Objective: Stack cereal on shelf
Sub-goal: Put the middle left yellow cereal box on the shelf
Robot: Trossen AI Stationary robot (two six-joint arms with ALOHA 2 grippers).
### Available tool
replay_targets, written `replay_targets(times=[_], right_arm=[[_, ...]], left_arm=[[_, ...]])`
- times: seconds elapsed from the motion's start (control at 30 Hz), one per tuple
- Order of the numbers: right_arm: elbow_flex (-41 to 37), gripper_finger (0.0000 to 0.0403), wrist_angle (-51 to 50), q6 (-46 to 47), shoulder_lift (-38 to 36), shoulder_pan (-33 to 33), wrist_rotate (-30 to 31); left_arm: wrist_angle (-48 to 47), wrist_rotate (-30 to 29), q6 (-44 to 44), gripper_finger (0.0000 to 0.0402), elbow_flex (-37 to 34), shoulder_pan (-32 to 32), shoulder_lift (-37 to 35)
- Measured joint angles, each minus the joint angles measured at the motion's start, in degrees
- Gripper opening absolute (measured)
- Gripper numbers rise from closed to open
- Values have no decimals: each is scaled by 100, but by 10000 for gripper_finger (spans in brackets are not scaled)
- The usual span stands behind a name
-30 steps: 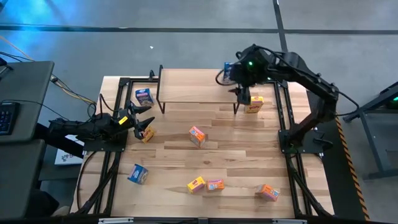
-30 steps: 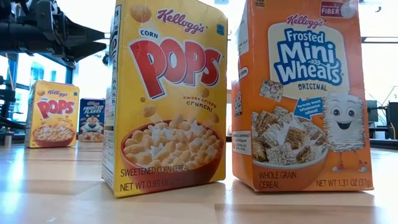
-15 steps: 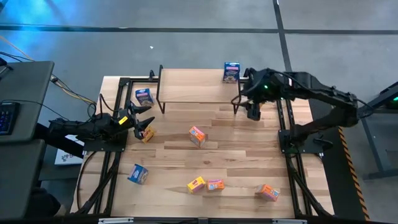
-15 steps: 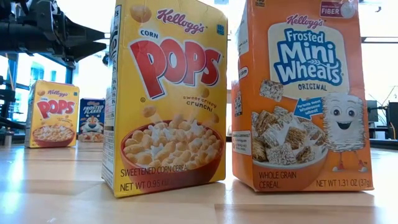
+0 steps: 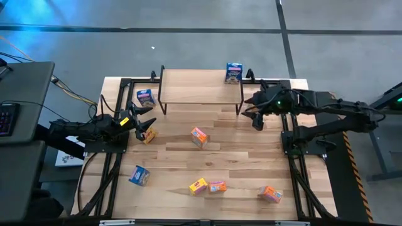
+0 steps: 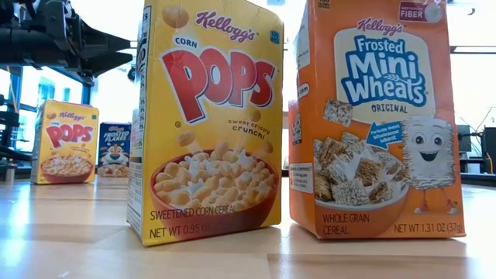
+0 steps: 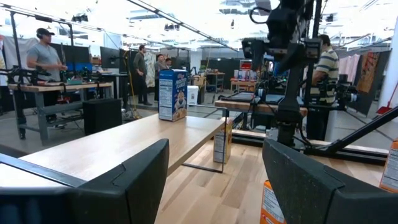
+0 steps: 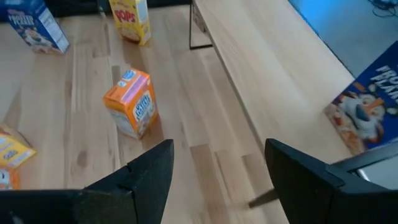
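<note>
shelf: a low rack (image 5: 200, 86) with a light plank top on thin black legs is seen at the far middle of the wooden table (image 5: 239, 157).
on the shelf: one blue frosted flakes box (image 5: 233, 72) is stood upright at the shelf's far right corner; nothing is stacked on it.
right gripper: the right gripper (image 5: 257, 112) is held just off the shelf's right end, well above the table, with fingers spread apart and nothing between them.
left gripper: the left gripper (image 5: 146, 123) is held at the table's left edge, fingers parted and empty; a yellow box (image 5: 149, 136) is seen just beside its tips.
behind the left end: a second blue box (image 5: 146, 97) is stood on the table, just left of the shelf's left legs.
mid table: an orange box (image 5: 199, 137) is stood near the centre, in front of the shelf.
near edge: a blue box (image 5: 139, 176) is found at the left; a yellow corn pops box (image 5: 198, 186) and an orange mini wheats box (image 5: 217, 186) are stood side by side, almost touching; another orange box (image 5: 271, 194) is stood to the right.
room: people (image 7: 45, 59) are seen standing at benches beyond the table in the left wrist view.
</note>
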Motion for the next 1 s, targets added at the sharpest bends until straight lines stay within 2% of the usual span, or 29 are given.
replay_targets(times=[0.27, 0.47, 1.0], right_arm=[[-1012, 245, 1495, 44, -80, 133, -6], [-1438, 245, 2415, 63, -80, 198, -16], [-1509, 245, 2821, 105, -80, 193, -23]], left_arm=[[0, -1, 0, 250, 0, 1, 0], [0, -2, 0, 250, 0, 0, -1], [258, -21, 2, 250, 0, 2, -1]])
